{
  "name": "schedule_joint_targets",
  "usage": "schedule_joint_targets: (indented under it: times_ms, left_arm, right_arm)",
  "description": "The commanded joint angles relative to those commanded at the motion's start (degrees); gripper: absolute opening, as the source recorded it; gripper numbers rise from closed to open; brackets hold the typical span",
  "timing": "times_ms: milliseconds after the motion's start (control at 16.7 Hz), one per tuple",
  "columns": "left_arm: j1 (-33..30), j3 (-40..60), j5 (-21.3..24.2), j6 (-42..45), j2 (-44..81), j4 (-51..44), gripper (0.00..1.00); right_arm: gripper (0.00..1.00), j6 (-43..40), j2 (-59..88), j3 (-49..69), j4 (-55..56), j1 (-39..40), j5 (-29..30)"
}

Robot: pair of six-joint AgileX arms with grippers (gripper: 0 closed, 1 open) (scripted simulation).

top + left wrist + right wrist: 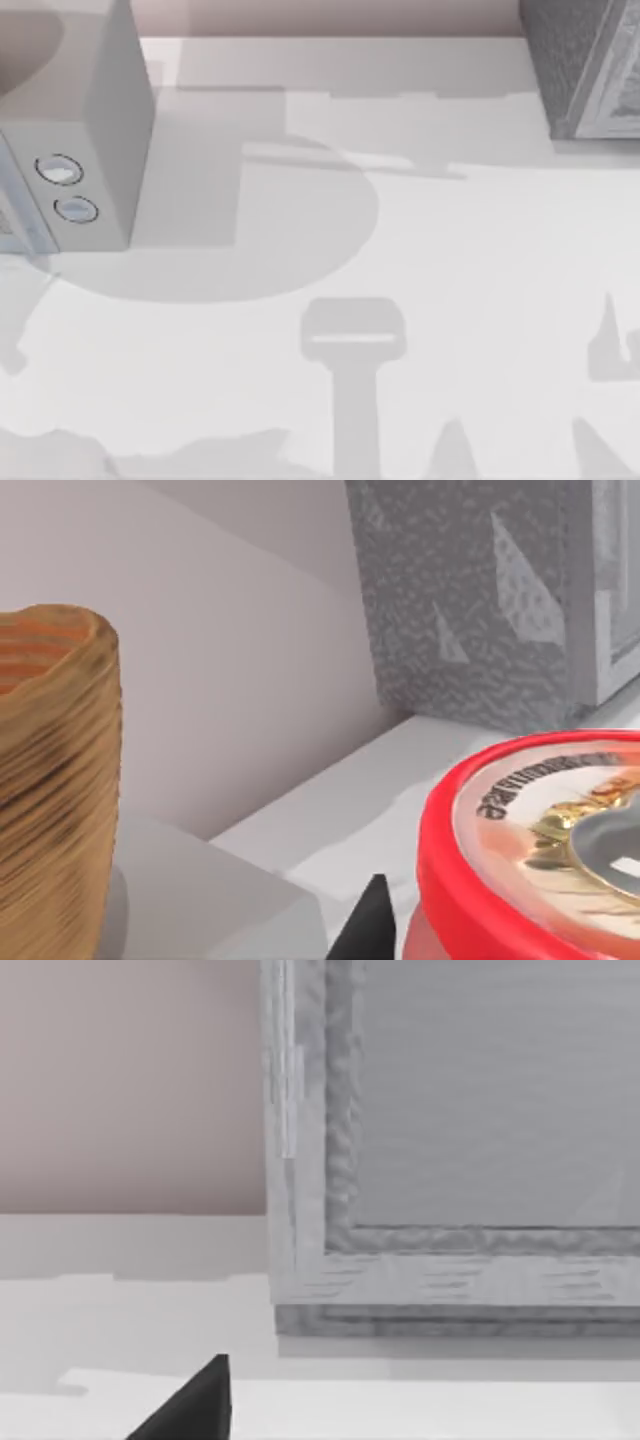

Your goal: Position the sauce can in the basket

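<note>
sauce can point(530, 850): red rim, clear printed lid, silvery centre.

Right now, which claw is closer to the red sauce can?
Left. The sauce can sits right beside the left claw's dark finger, basket nearby. The right claw's finger faces a grey box instead.

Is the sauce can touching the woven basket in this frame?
Apart. The left wrist view shows the sauce can on one side and the basket on the other, with bare white table plainly visible between them.
</note>
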Motion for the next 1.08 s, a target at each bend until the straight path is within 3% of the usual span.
schedule_joint_targets:
  times_ms: [240, 480, 1080]
  left_arm:
    - [-1.64, 5.55, 1.19, 2.60, 4.37, -7.62, 0.00]
    - [-2.17, 18.00, 1.13, 8.34, 12.95, -23.14, 0.00]
    - [-2.20, 67.93, -3.65, 35.20, 41.14, -76.26, 0.00]
  right_arm:
    - [1.00, 0.00, 0.00, 0.00, 0.00, 0.00, 0.00]
    - [1.00, 0.00, 0.00, 0.00, 0.00, 0.00, 0.00]
    - [1.00, 0.00, 0.00, 0.00, 0.00, 0.00, 0.00]
